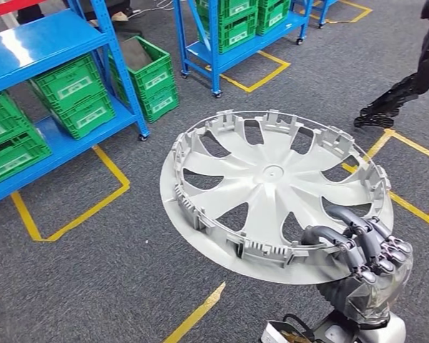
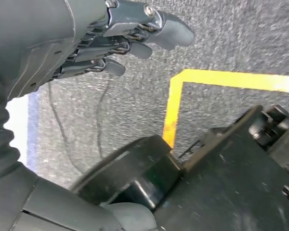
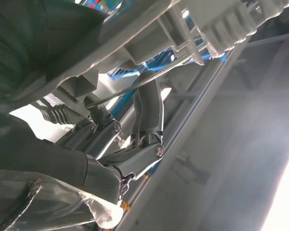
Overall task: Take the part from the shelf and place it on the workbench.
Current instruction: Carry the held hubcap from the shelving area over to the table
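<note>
The part is a large silver wheel cover (image 1: pixel 272 187) with curved spokes, held nearly flat above the carpet with its clip side up. My right hand (image 1: pixel 363 251) grips its near right rim, fingers curled over the edge. In the right wrist view the fingers (image 3: pixel 147 108) hook around the cover's rim (image 3: pixel 194 33) from below. My left hand (image 2: pixel 110 38) hangs over the grey floor with its fingers loosely extended and nothing in it.
Blue shelves (image 1: pixel 45 43) with green crates (image 1: pixel 74 93) stand at the left, another blue rack (image 1: pixel 239 28) at the back. Yellow tape lines (image 1: pixel 72 214) mark the grey carpet. A dark robot's legs (image 1: pixel 401 93) stand at the far right.
</note>
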Robot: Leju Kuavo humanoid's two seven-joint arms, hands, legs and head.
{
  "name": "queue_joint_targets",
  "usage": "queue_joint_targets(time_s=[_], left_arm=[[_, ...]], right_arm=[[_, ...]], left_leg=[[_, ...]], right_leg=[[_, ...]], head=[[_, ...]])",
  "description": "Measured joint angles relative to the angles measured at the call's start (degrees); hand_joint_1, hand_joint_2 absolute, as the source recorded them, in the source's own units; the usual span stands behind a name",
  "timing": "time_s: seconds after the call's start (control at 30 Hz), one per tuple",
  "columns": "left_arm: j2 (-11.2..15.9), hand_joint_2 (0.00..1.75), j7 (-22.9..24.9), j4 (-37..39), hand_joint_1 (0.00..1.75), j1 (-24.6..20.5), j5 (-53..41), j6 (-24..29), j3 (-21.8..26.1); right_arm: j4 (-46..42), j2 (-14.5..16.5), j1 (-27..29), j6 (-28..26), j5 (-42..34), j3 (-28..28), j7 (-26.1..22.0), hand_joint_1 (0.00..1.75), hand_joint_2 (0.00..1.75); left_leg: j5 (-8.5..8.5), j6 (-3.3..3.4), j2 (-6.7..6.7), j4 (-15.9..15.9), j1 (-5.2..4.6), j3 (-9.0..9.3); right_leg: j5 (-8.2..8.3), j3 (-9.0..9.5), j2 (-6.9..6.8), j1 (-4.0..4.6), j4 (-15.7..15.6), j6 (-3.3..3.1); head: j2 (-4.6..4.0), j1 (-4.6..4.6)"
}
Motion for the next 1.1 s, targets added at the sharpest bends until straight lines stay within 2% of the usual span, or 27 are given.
queue_joint_targets(time_s=[0.03, 0.1, 0.13, 0.17, 0.23, 0.27, 0.3, 0.37, 0.4, 0.43, 0.47, 0.5, 0.53, 0.6, 0.63, 0.67, 0.73, 0.77, 0.8, 0.87, 0.9, 0.93, 0.97, 1.0, 1.03, 1.07, 1.1], left_arm=[[0.0, 1.75, 0.0, 0.0, 0.0, 0.0, 0.0, 0.0, 0.0], [0.2, 1.75, 0.0, 0.0, 0.0, 0.1, -0.2, 0.0, 0.0], [0.3, 1.75, 0.0, 0.0, 0.0, 0.1, -0.2, 0.0, 0.0], [0.3, 1.75, 0.0, 0.1, 0.0, 0.1, -0.2, 0.0, 0.0], [0.2, 1.75, 0.0, 0.1, 0.0, 0.0, -0.2, 0.0, 0.0], [0.1, 1.75, 0.0, 0.1, 0.0, 0.0, -0.2, 0.0, 0.0], [0.1, 1.75, 0.0, 0.1, 0.0, -0.1, -0.2, 0.0, 0.0], [0.1, 1.75, 0.0, 0.1, 0.0, 0.0, -0.2, 0.0, 0.1], [0.1, 1.75, 0.0, 0.1, 0.0, 0.1, -0.2, 0.0, 0.1], [0.1, 1.75, 0.0, 0.1, 0.0, 0.2, -0.2, 0.0, 0.1], [0.1, 1.75, 0.0, 0.1, 0.0, 0.2, -0.2, 0.0, 0.1], [0.1, 1.75, 0.0, 0.1, 0.0, 0.2, -0.2, 0.0, 0.1], [0.0, 1.75, 0.0, 0.1, 0.0, 0.2, -0.2, 0.0, 0.1], [-0.1, 1.75, 0.0, 0.1, 0.0, 0.1, -0.2, 0.0, 0.1], [-0.1, 1.75, 0.0, 0.1, 0.0, 0.0, -0.2, 0.0, 0.1], [-0.1, 1.75, 0.0, 0.1, 0.0, 0.0, -0.2, 0.0, 0.1], [-0.1, 1.75, 0.0, 0.1, 0.0, 0.0, -0.2, 0.0, 0.1], [-0.1, 1.75, 0.0, 0.1, 0.0, -0.1, -0.2, -0.1, 0.1], [-0.1, 1.75, 0.0, 0.1, 0.0, -0.1, -0.2, -0.1, 0.1], [-0.1, 1.75, 0.0, 0.1, 0.0, 0.0, -0.2, -0.1, 0.1], [-0.1, 1.75, 0.0, 0.1, 0.0, 0.1, -0.2, -0.1, 0.1], [-0.1, 1.75, 0.0, 0.1, 0.0, 0.1, -0.1, -0.1, 0.1], [-0.1, 1.75, 0.0, 0.1, 0.0, 0.1, -0.1, -0.1, 0.1], [-0.1, 1.75, 0.0, 0.1, 0.0, 0.1, 0.0, -0.1, 0.1], [-0.1, 1.75, 0.0, 0.1, 0.0, 0.1, 0.0, -0.1, 0.1], [0.0, 1.75, 0.0, 0.1, 0.0, 0.1, 0.0, -0.1, 0.1], [0.0, 1.75, 0.0, 0.1, 0.0, 0.2, 0.0, 0.0, 0.1]], right_arm=[[0.0, 0.0, 0.0, 0.0, 0.1, 0.0, 0.0, 1.75, 1.75], [0.0, 0.0, -0.1, 0.0, 0.2, -0.1, 0.0, 1.75, 1.75], [0.0, 0.0, -0.1, 0.0, 0.2, -0.1, 0.0, 1.75, 1.75], [0.0, 0.0, -0.2, 0.0, 0.2, -0.1, 0.0, 1.75, 1.75], [0.0, 0.0, -0.1, 0.0, 0.2, -0.1, 0.0, 1.75, 1.75], [0.0, 0.0, 0.0, 0.0, 0.2, -0.1, 0.0, 1.75, 1.75], [0.0, 0.0, -0.1, 0.0, 0.3, -0.1, 0.0, 1.75, 1.75], [0.0, 0.0, -0.2, 0.0, 0.3, -0.1, 0.0, 1.75, 1.75], [0.0, 0.0, -0.3, 0.0, 0.3, -0.1, -0.1, 1.75, 1.75], [0.0, 0.0, -0.3, 0.0, 0.4, -0.1, -0.1, 1.75, 1.75], [0.0, 0.0, -0.3, 0.0, 0.4, -0.1, -0.1, 1.75, 1.75], [0.0, 0.0, -0.3, 0.0, 0.4, -0.1, -0.1, 1.75, 1.75], [0.0, 0.0, -0.3, 0.0, 0.4, -0.1, -0.1, 1.75, 1.75], [0.0, 0.0, -0.3, 0.0, 0.5, -0.1, -0.1, 1.75, 1.75], [0.0, 0.0, -0.4, 0.0, 0.5, -0.1, -0.1, 1.75, 1.75], [0.0, 0.0, -0.4, 0.0, 0.5, -0.2, -0.1, 1.75, 1.75], [0.0, 0.0, -0.4, 0.0, 0.8, -0.2, 0.0, 1.75, 1.75], [0.0, 0.0, -0.3, 0.0, 1.0, -0.2, 0.0, 1.75, 1.75], [0.0, 0.0, -0.3, 0.0, 1.1, -0.3, 0.0, 1.75, 1.75], [0.0, 0.1, -0.3, 0.0, 1.4, -0.3, 0.0, 1.75, 1.75], [0.0, 0.1, -0.4, 0.0, 1.5, -0.3, 0.0, 1.75, 1.75], [0.0, 0.1, -0.4, 0.0, 1.5, -0.4, 0.0, 1.75, 1.75], [0.0, 0.1, -0.3, 0.0, 1.5, -0.4, 0.0, 1.75, 1.75], [0.0, 0.1, -0.3, 0.0, 1.5, -0.5, 0.0, 1.75, 1.75], [0.0, 0.1, -0.3, 0.0, 1.5, -0.5, 0.0, 1.75, 1.75], [0.0, 0.1, -0.3, 0.0, 1.5, -0.6, 0.0, 1.75, 1.75], [0.0, 0.1, -0.3, 0.0, 1.5, -0.6, 0.0, 1.75, 1.75]], left_leg=[[2.34, 0.37, -0.67, -3.7, -0.01, 1.68], [5.6, 1.2, -3.41, -11.1, 0.03, 4.94], [6.07, 1.45, -4.43, -13.3, 0.01, 5.83], [5.91, 1.57, -4.89, -14.2, -0.03, 6.11], [5.93, 1.63, -3.73, -15.0, 0.03, 6.25], [6.17, 1.73, -3.02, -15.4, 0.15, 6.37], [6.42, 1.93, -2.24, -15.8, 0.27, 6.5], [6.68, 2.24, -0.58, -16.2, 0.24, 6.62], [6.68, 2.35, 0.32, -16.2, 0.14, 6.57], [6.66, 2.35, 1.23, -16.2, 0.05, 6.53], [6.62, 2.33, 2.1, -16.1, -0.01, 6.53], [6.57, 2.28, 2.9, -16.1, -0.05, 6.54], [6.48, 2.18, 3.61, -16.1, -0.06, 6.59], [6.16, 1.74, 4.73, -15.8, -0.28, 6.75], [6.01, 1.48, 5.19, -15.7, -0.44, 6.83], [5.91, 1.22, 5.63, -15.6, -0.6, 6.9], [5.8, 0.73, 6.56, -15.5, -0.67, 7.06], [5.4, 0.41, 6.12, -15.3, -0.57, 7.06], [4.43, 0.08, 4.97, -14.2, -0.43, 6.75], [0.76, -0.37, 1.73, -8.5, -0.15, 4.53], [-1.29, -0.43, 0.81, -4.4, -0.09, 2.8], [-2.68, -0.44, 0.44, -0.8, -0.07, 1.22], [-2.95, -0.39, 0.3, 1.1, -0.07, 0.34], [-1.99, -0.29, 0.19, 0.9, -0.07, 0.43], [0.02, -0.11, -0.13, -1.6, -0.06, 1.52], [2.49, 0.13, -1.17, -5.5, 0.0, 3.19], [4.35, 0.41, -2.91, -9.3, 0.12, 4.75]], right_leg=[[0.04, 0.08, 0.81, 0.03, 0.0, 0.04], [0.2, -0.01, 2.31, 0.02, 0.1, 0.31], [0.35, -0.28, 2.94, -0.08, 0.1, 0.57], [0.54, -0.63, 3.54, -0.22, 0.1, 0.91], [0.92, -1.29, 4.53, -0.47, 0.0, 1.67], [0.75, -1.69, 3.82, -0.39, 0.2, 1.98], [-0.02, -2.4, 2.37, -0.26, 1.3, 2.27], [-3.25, -5.22, -1.44, -0.02, 7.0, 2.74], [-5.06, -7.01, -2.43, -0.05, 10.8, 2.97], [-6.2, -8.42, -2.86, -0.08, 14.0, 3.14], [-6.35, -8.93, -3.04, -0.09, 15.4, 3.23], [-5.41, -8.22, -3.24, -0.08, 14.5, 3.25], [-3.69, -6.27, -3.73, -0.06, 11.2, 3.17], [-1.12, -1.48, -6.29, 0.21, 3.1, 2.66], [-0.59, 0.07, -7.19, 0.38, 0.5, 2.23], [-0.59, 0.67, -7.67, 0.55, -0.5, 1.81], [-0.36, 0.51, -6.37, 0.6, -0.5, 1.05], [-0.2, 0.41, -5.75, 0.48, -0.6, 0.74], [-0.04, 0.35, -5.08, 0.34, -0.7, 0.41], [0.2, 0.28, -3.78, 0.11, -0.8, -0.1], [0.25, 0.21, -3.05, 0.12, -0.8, -0.24], [0.28, 0.16, -2.27, 0.15, -0.8, -0.31], [0.32, 0.15, -1.45, 0.18, -0.8, -0.33], [0.35, 0.17, -0.59, 0.2, -0.7, -0.32], [0.37, 0.23, 0.29, 0.2, -0.7, -0.29], [0.4, 0.27, 1.12, 0.17, -0.7, -0.24], [0.46, 0.2, 1.89, 0.18, -0.6, -0.11]], head=[[0.0, -0.02], [0.0, 0.04], [0.0, 0.0], [0.0, -0.02], [0.0, -0.15], [0.0, -0.04], [0.0, 0.17], [0.0, 0.67], [0.0, 0.82], [0.0, 0.84], [0.0, 0.84], [0.0, 0.85], [0.0, 0.84], [0.0, 0.81], [0.0, 0.75], [0.0, 0.69], [0.0, 0.64], [0.0, 0.59], [0.0, 0.52], [0.0, 0.29], [0.0, 0.23], [0.0, 0.22], [0.0, 0.22], [0.0, 0.22], [0.0, 0.22], [0.0, 0.2], [0.0, 0.22]])
